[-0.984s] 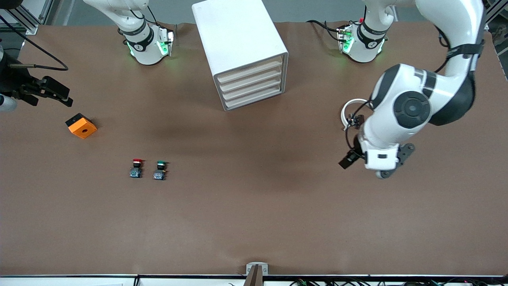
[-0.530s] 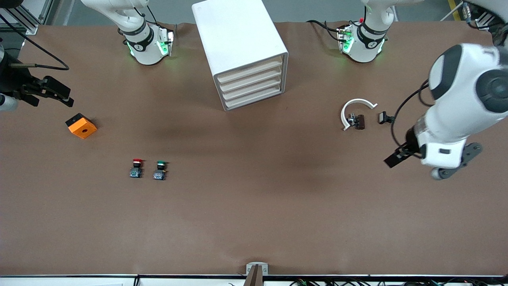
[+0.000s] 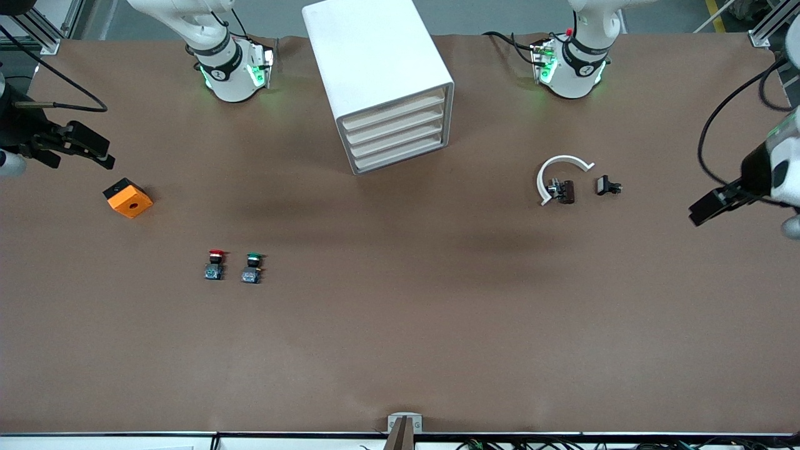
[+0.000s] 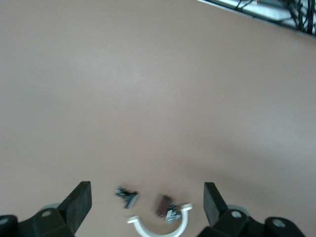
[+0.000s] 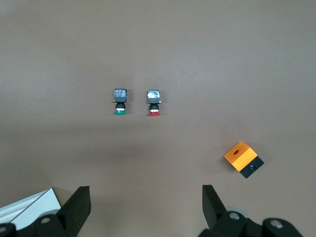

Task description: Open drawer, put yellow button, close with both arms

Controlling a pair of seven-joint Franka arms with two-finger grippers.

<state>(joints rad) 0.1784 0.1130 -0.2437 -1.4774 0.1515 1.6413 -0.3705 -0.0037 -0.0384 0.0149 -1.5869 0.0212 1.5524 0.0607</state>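
Observation:
The white cabinet (image 3: 375, 56) stands between the two arm bases. Its uppermost drawer (image 3: 395, 111) is shut, like the three below it. No yellow button shows in any view. A red-capped button (image 3: 214, 264) and a green-capped button (image 3: 251, 267) stand side by side on the table; both show in the right wrist view, red (image 5: 153, 102) and green (image 5: 120, 101). My left gripper (image 3: 712, 207) is open and empty at the left arm's end of the table (image 4: 147, 205). My right gripper (image 3: 69, 144) is open and empty above the right arm's end (image 5: 146, 207).
An orange and black box (image 3: 128, 197) lies near the right gripper, also in the right wrist view (image 5: 242, 159). A white C-shaped ring (image 3: 558, 169) with a small brown part (image 3: 565, 190) and a small black part (image 3: 606, 185) lies near the left arm.
The left arm has swung away from above the white ring out toward its end of the table. The right arm has not moved.

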